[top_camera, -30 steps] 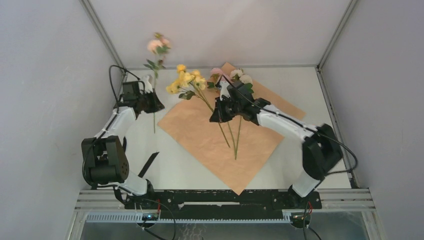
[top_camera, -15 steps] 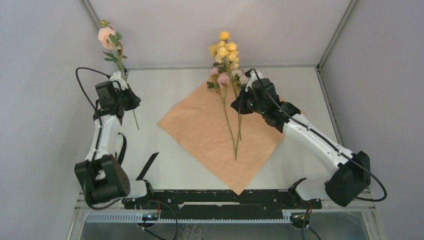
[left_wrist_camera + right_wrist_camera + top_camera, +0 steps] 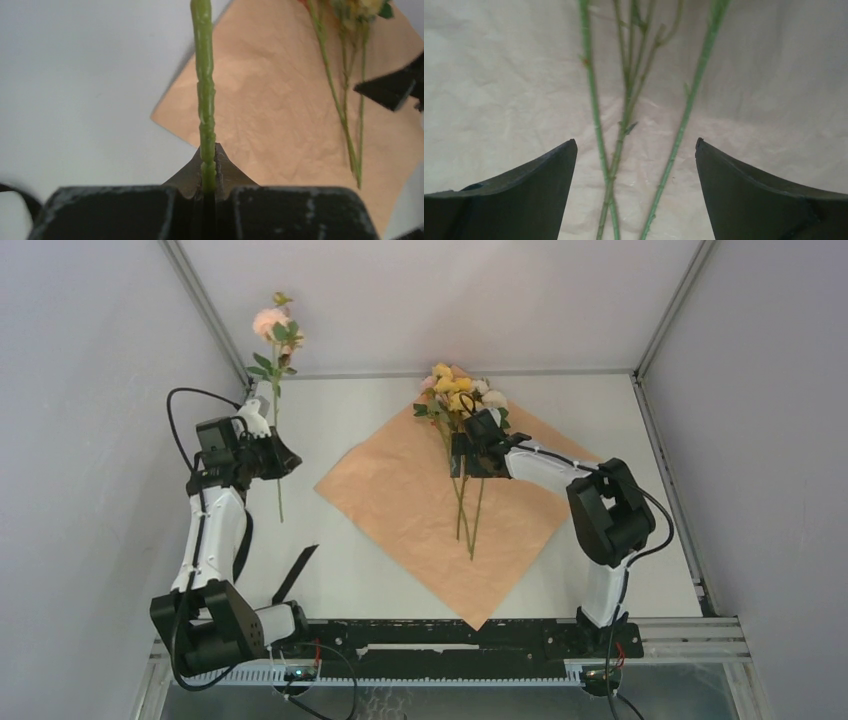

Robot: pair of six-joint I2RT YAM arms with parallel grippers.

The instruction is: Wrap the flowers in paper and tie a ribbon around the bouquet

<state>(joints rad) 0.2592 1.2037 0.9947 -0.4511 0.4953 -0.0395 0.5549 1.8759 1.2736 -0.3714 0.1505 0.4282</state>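
Note:
The paper (image 3: 400, 502) lies flat in the middle of the table, peach face up. On it lie flowers (image 3: 456, 396) with yellow, pink and white heads at the far corner and thin green stems (image 3: 596, 125) running toward me. My right gripper (image 3: 470, 462) hovers low over those stems, open, its fingers either side of them (image 3: 636, 145) and touching none. My left gripper (image 3: 279, 457) is shut on the stem (image 3: 205, 100) of a single pink flower (image 3: 270, 322), held upright to the left of the paper. The black ribbon (image 3: 297, 571) lies on the table near the left arm's base.
Grey walls and metal frame posts close in the table on the left, right and back. The pink flower's head stands close to the left rear post (image 3: 205, 305). In the left wrist view a black finger of my right gripper (image 3: 395, 87) shows at the right edge over the paper (image 3: 280, 115).
My right gripper has come down and opened, letting the yellow flowers drop onto the paper with the others. My left arm has shifted slightly left, still holding the pink flower.

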